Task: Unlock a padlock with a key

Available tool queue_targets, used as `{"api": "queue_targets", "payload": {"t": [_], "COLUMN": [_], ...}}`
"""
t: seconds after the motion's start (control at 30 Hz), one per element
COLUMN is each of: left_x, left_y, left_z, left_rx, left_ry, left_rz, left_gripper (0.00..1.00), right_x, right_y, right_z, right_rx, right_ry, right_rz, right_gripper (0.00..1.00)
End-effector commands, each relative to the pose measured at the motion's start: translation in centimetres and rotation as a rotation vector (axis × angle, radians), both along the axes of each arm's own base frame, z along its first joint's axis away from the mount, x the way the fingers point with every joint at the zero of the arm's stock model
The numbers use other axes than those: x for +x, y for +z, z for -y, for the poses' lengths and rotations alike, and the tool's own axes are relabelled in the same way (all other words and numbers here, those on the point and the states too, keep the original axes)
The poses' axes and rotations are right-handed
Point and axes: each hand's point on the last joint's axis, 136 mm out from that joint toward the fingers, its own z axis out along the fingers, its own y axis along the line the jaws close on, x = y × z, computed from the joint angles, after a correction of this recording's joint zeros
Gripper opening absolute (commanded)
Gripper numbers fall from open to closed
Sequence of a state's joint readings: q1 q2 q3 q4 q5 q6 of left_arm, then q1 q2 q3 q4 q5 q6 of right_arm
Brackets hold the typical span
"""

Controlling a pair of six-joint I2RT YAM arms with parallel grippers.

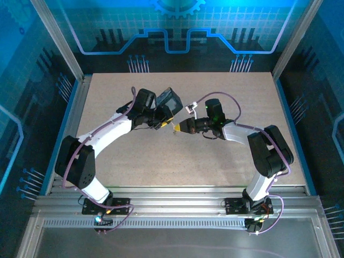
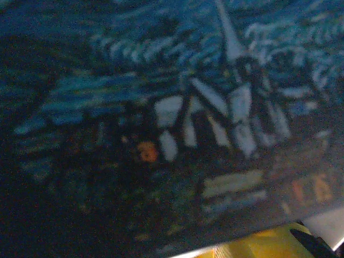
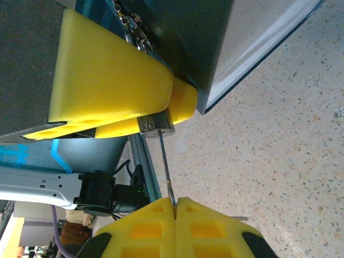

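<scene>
Just off the counter (image 3: pixel 279 161), near its middle, I have the two arms meeting tip to tip. My right gripper (image 3: pixel 175 210) has its jaws pressed together on the key (image 3: pixel 165 166), pinching the near end so the thin shaft stands straight out toward the padlock (image 3: pixel 156 123). The key's far tip meets the end of that small silver body, which looks to be where the keyway is; whether it has gone fully in I cannot tell. My left gripper (image 1: pixel 162 121) appears to pinch the padlock between its yellow pads, jaws partly closed, which should keep the lock from swinging while the key works. The dark blue box (image 1: pixel 169 101) with the painted print rides against that gripper, raised and tilted, presumably because the lock is fastened to it. By my reckoning insertion is the step in hand; the turn comes next and needs the left side to hold firm.
</scene>
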State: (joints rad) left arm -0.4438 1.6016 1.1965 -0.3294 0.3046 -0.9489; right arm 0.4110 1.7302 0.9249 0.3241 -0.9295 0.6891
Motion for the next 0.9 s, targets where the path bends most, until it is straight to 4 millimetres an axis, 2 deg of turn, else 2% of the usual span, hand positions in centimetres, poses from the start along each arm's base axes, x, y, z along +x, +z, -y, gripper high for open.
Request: {"api": "queue_targets", "payload": {"t": [0.0,0.17,0.63,0.87], "left_x": [-1.2,-1.0,-1.1,-0.9], "left_y": [1.2,1.1,1.9,1.4], "left_z": [1.4,1.5,0.7,0.8], "left_rx": [-0.017,-0.017,0.105,0.097], "left_ry": [-0.098,-0.098,-0.249,-0.239], "left_rz": [0.019,0.021,0.153,0.133], "left_gripper": [0.00,0.00,0.00,0.00], "right_x": [0.8,0.4,0.3,0.3], "right_y": [2.9,3.4,1.5,2.0], "right_z": [-1.2,-2.1,-1.6,-2.2], "right_rx": [0.060,0.064,0.070,0.080], "right_ry": [0.029,0.045,0.051,0.056], "right_rz": [0.098,0.108,0.058,0.073], "right_gripper": [0.00,0.00,0.00,0.00]}}
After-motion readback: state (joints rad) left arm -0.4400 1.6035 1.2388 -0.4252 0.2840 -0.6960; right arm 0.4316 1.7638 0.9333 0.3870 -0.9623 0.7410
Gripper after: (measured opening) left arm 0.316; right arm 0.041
